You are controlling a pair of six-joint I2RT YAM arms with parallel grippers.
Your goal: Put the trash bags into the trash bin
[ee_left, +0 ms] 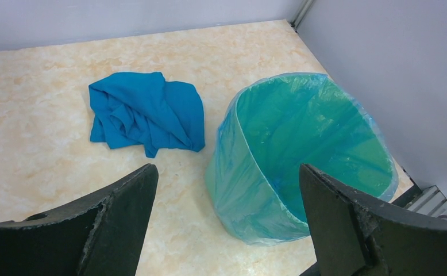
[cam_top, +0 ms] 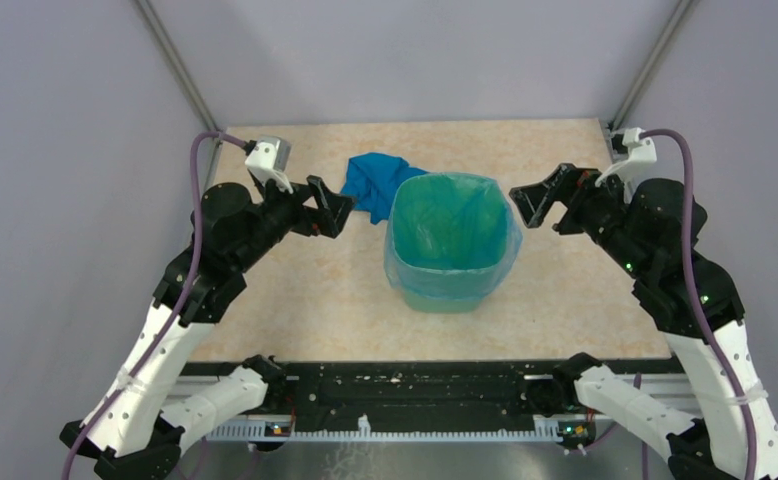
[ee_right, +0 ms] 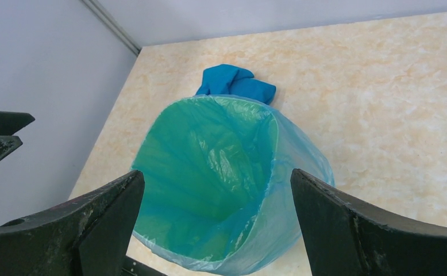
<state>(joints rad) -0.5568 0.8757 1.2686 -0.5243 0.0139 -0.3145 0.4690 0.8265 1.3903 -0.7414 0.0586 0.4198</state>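
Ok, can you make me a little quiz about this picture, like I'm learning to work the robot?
1. True or false: the trash bag lines the trash bin, with its edge folded over the rim.
2. What lies on the table beside the bin? A) a blue cloth B) a red cup C) a yellow sponge
3. Fill the gap: the left tool and the right tool are both ____ and hold nothing.

Key: 1 true; 2 A; 3 open.
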